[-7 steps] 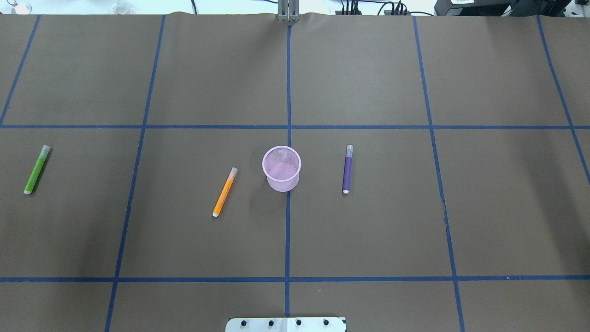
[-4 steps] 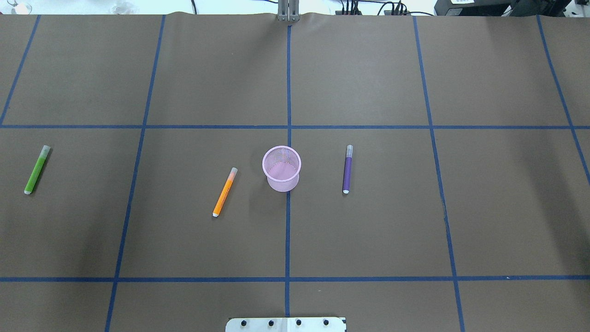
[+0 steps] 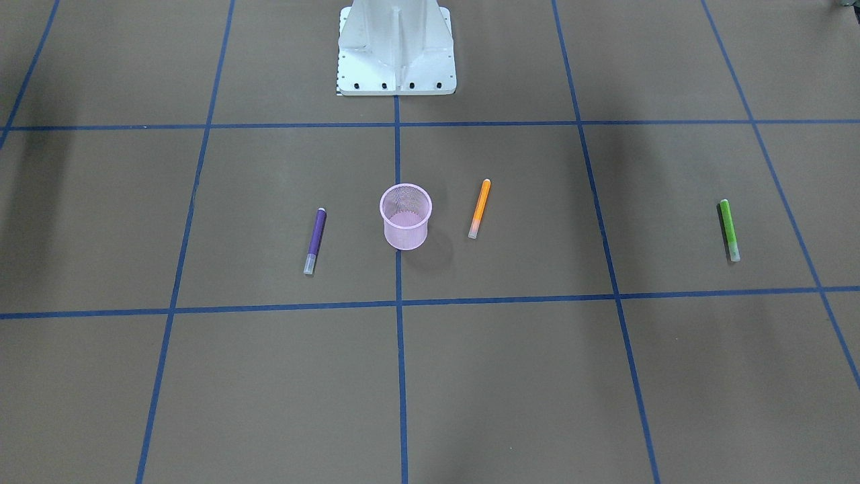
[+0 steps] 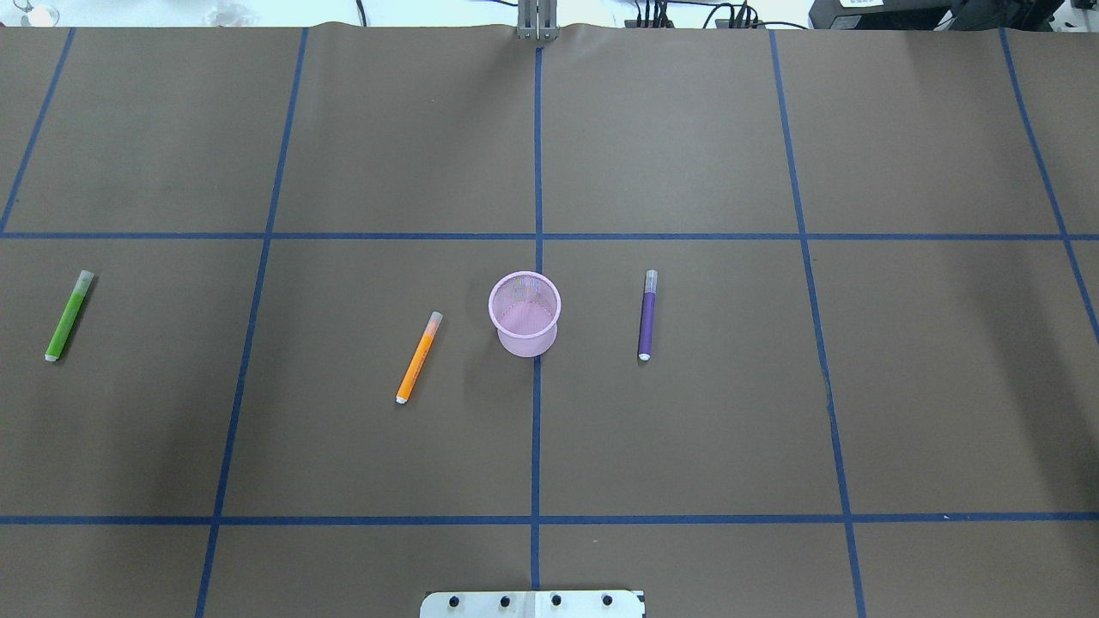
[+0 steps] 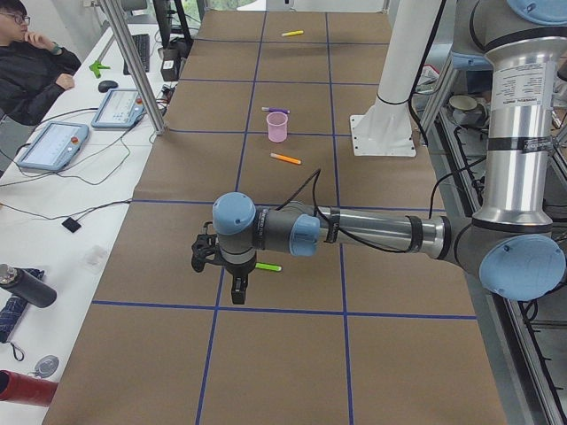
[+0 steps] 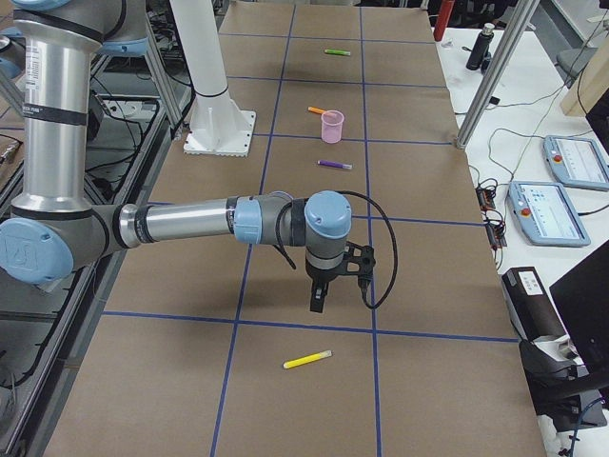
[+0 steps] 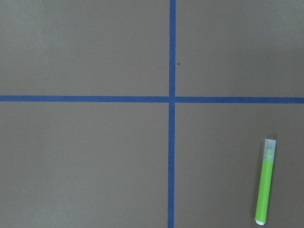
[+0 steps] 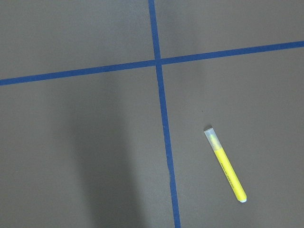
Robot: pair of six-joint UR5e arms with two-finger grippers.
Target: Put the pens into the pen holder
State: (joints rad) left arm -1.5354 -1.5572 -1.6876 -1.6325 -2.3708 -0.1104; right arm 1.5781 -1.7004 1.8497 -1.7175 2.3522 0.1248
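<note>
The table (image 4: 687, 137) is a wide brown sheet ruled into squares by blue tape, and the things lie spread across its middle row so that each of my arms has some on its own side.

My left arm (image 5: 354, 232) reaches out low and level, with my left hand (image 5: 236, 297) pointing down above the table just beside the green pen (image 7: 264, 183). Its wrist camera looks straight down and catches that pen in the lower right corner, so I judge I am not yet centred over it. My right arm (image 6: 190, 221) is stretched out the same way, with my right hand (image 6: 318, 303) hanging near the yellow pen (image 8: 225, 164). Both hands show only from the side views, so I cannot tell whether either is spread or closed. Neither has a pen in it.

The pen holder (image 4: 525, 314) stands upright on the centre tape line with its mouth facing up and nothing in it, where I judge either arm could reach it.

The orange pen (image 4: 419, 358) lies near it on my left and the purple pen (image 4: 646, 315) near it on my right. All four pens lie flat and well apart from one another, which should leave room for fingers to close across each barrel.
</note>
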